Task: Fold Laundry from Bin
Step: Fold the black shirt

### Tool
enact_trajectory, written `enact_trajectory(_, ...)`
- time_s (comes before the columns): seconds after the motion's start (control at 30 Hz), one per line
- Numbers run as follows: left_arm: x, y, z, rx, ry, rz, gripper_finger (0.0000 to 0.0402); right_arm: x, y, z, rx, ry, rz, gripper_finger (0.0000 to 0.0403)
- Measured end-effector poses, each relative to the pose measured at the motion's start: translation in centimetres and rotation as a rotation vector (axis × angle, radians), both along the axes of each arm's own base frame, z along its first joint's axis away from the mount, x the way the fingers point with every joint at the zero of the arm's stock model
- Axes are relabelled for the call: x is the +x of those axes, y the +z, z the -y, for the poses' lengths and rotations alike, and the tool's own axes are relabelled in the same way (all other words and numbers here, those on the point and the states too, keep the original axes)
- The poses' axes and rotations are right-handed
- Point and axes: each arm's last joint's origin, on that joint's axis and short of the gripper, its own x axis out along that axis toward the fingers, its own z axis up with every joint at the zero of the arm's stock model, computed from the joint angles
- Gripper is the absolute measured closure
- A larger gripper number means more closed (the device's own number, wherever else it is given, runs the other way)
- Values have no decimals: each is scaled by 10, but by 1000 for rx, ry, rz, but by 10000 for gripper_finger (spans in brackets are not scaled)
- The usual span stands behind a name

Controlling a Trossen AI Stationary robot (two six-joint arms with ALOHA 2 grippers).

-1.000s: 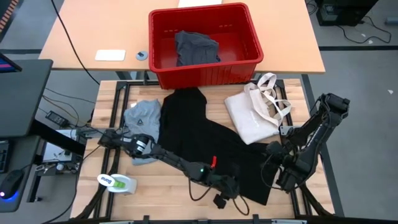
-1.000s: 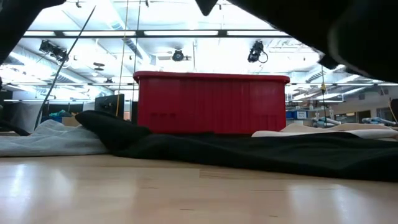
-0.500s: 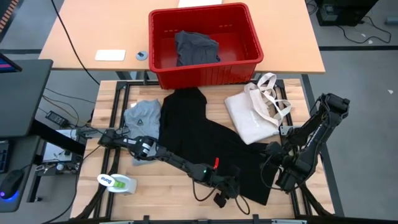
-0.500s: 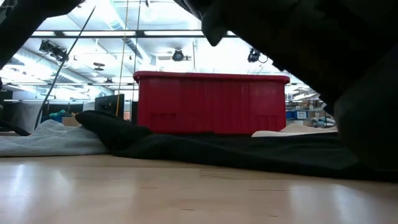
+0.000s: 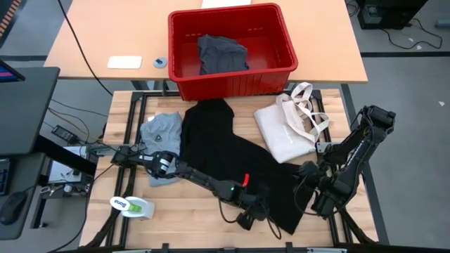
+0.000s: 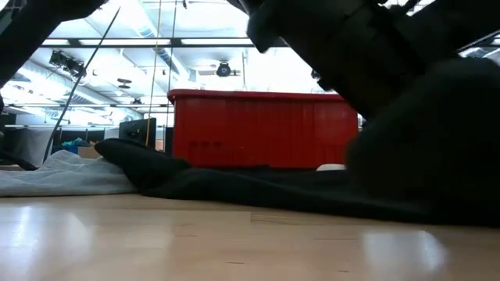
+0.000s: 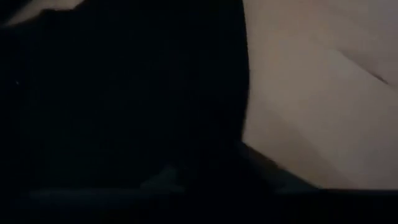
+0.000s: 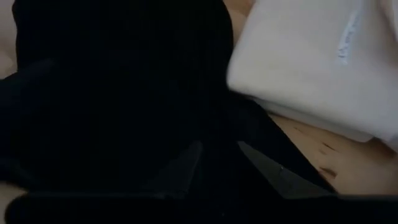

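Note:
The large black garment (image 5: 225, 151) lies spread across the table's middle, its far end near the red bin (image 5: 225, 14). A dark grey garment (image 5: 223, 54) sits in the bin. A light grey T-shirt (image 5: 160, 133) lies crumpled at the black garment's left side. My left gripper (image 5: 253, 216) is down at the black garment's near edge; in the left wrist view black cloth (image 7: 124, 93) fills most of the picture. My right gripper (image 5: 313, 188) is at the garment's right edge, part open above it. My right gripper has nothing between its two fingers (image 8: 186, 163). It comes slanting down from the table's right side. The garment lies on the table beyond the fingers.
A cream tote bag (image 5: 288, 126) with loop handles lies at the table's right, just beyond the right gripper. A white and green object (image 5: 133, 206) lies near the front left corner. The bin stands on a separate desk past the table's far edge.
My left gripper has sunk onto the black garment's near edge and tipped more steeply down. In the low view its dark bulk now fills much more of the right side. My right arm has kept still.

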Motion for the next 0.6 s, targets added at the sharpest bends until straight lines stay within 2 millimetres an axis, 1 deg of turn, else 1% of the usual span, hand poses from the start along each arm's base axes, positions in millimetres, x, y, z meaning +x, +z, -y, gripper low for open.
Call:
enact_trajectory(0.03, -3, 3, 0, 2, -10, -21, 350, 0, 0, -1, 4, 12, -5, 300)
enact_trajectory(0.07, -7, 6, 1, 2, -21, -59, 374, 1, 0, -2, 7, 32, -16, 300)
enact_trajectory(0.13, -16, 16, 1, -22, -41, -139, 386, 3, -1, -5, 13, 96, -34, 300)
enact_trajectory(0.23, -37, 33, 4, -15, -65, -285, 390, 11, -2, -17, 26, 263, -20, 300)
enact_trajectory(0.33, -54, 49, 5, 8, -64, -386, 392, 28, -10, -35, 4, 439, 36, 302)
enact_trajectory(0.4, -61, 49, 7, -3, -57, -450, 390, 41, -21, -48, -18, 535, 54, 305)
enact_trajectory(0.47, -63, 44, 10, -19, -49, -482, 382, 53, -33, -59, -34, 583, 59, 308)
enact_trajectory(0.53, -61, 41, 16, -34, -49, -457, 368, 62, -43, -68, -49, 589, 53, 311)
enact_trajectory(0.6, -61, 44, 24, -32, -52, -403, 351, 68, -54, -73, -58, 569, 33, 312)
